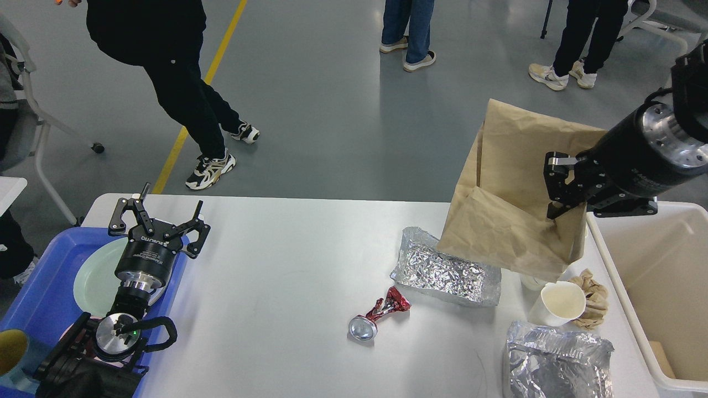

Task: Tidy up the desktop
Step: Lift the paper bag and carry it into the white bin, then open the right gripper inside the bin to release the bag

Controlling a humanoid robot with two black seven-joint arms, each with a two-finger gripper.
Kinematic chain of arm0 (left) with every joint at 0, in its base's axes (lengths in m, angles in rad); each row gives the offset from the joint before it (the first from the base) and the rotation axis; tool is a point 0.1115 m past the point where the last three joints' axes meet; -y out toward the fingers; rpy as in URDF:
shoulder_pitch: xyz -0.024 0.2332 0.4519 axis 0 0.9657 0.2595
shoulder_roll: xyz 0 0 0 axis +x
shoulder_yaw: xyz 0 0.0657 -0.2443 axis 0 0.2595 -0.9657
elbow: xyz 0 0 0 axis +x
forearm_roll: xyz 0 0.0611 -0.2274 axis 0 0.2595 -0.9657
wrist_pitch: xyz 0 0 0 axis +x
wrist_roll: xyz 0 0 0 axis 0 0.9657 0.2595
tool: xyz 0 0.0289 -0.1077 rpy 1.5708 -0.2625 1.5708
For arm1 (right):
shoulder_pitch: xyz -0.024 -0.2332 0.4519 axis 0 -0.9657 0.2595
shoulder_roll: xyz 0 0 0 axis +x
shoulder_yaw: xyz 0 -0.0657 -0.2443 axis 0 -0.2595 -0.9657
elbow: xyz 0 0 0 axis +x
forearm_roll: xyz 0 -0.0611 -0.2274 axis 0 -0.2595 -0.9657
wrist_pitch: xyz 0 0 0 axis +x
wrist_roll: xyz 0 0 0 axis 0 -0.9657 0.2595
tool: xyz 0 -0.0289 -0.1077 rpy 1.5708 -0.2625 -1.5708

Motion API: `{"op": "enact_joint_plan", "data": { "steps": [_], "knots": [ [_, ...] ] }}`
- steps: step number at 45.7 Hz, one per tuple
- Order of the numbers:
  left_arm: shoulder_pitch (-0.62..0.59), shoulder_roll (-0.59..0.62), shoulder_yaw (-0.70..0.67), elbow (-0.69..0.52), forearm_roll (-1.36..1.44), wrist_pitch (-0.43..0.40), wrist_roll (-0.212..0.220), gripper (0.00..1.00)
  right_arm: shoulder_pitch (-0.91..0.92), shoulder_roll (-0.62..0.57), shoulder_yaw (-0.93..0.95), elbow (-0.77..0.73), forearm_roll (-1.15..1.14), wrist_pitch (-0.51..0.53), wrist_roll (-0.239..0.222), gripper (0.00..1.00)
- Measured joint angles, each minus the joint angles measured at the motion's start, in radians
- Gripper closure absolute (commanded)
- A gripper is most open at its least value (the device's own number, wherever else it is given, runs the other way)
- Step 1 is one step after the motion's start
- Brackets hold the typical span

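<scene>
Head view, and the right claw [555, 186] is up high at the right, clamped on a brown paper bag [511, 193] that hangs in the air over the bench's [287, 260] far right corner, its lower edge dangling just above the things below. The bench itself fills the lower middle of the view, wide and pale, running from the blue tray [41, 276] on the left to the cream bin [658, 287] on the right. The bag sits just left of the bin's rim, not over it. Under the bag lies a crumpled foil sheet [445, 270], flat on the bench, and beside it to the right stands a white paper cup [557, 303], tilted a little, touching a wad of brown paper [593, 296]. Nearer the front edge there is a second foil piece [558, 359], bulky and wrinkled. Out in the middle, a red wrapper [391, 304] lies twisted, with a small round silver cap [362, 327] right at its end. Over on the left, the left claw [159, 215] points away from the camera, fingers spread apart, gripping nothing, poised above the tray's far right corner. A pale green plate [97, 276] lies in the tray, partly hidden by that arm. Beyond the bench, three people's legs stand on the grey floor [332, 121], one pair next to a yellow line [191, 110].
</scene>
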State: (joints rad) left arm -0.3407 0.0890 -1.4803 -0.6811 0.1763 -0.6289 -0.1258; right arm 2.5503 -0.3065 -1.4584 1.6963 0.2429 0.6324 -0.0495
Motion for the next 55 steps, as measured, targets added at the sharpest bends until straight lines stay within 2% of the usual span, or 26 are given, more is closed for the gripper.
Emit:
{"op": "enact_joint_plan", "data": {
  "steps": [7, 11, 18, 25, 34, 42, 46, 55],
  "knots": [
    [0.000, 0.000, 0.000, 0.000, 0.000, 0.000, 0.000, 0.04, -0.043, -0.005, -0.094, -0.054, 0.003, -0.096, 0.008, 1.00],
    [0.000, 0.000, 0.000, 0.000, 0.000, 0.000, 0.000, 0.04, -0.102, -0.046, -0.147, -0.122, 0.007, -0.141, 0.008, 1.00],
    [0.002, 0.001, 0.000, 0.000, 0.000, 0.000, -0.001, 0.04, -0.280, -0.162, -0.172, -0.306, 0.004, -0.205, 0.004, 1.00],
    [0.002, 0.002, 0.000, 0.000, 0.000, 0.000, -0.001, 0.04, -0.523, -0.255, -0.139, -0.552, 0.002, -0.244, 0.003, 1.00],
    [0.002, 0.002, 0.000, 0.000, 0.000, 0.000, -0.001, 0.04, -0.870, -0.337, -0.002, -0.902, 0.009, -0.254, 0.002, 1.00],
    [0.002, 0.002, 0.000, 0.000, 0.000, 0.000, -0.001, 0.04, -1.184, -0.354, 0.165, -1.170, 0.014, -0.283, -0.003, 1.00],
    [0.002, 0.002, 0.000, 0.000, 0.000, 0.000, 0.000, 0.04, -1.334, -0.348, 0.247, -1.264, 0.014, -0.334, -0.003, 1.00],
    [0.002, 0.002, 0.000, 0.000, 0.000, 0.000, 0.000, 0.04, -1.610, -0.285, 0.386, -1.423, 0.014, -0.547, -0.005, 1.00]
  ]
}}
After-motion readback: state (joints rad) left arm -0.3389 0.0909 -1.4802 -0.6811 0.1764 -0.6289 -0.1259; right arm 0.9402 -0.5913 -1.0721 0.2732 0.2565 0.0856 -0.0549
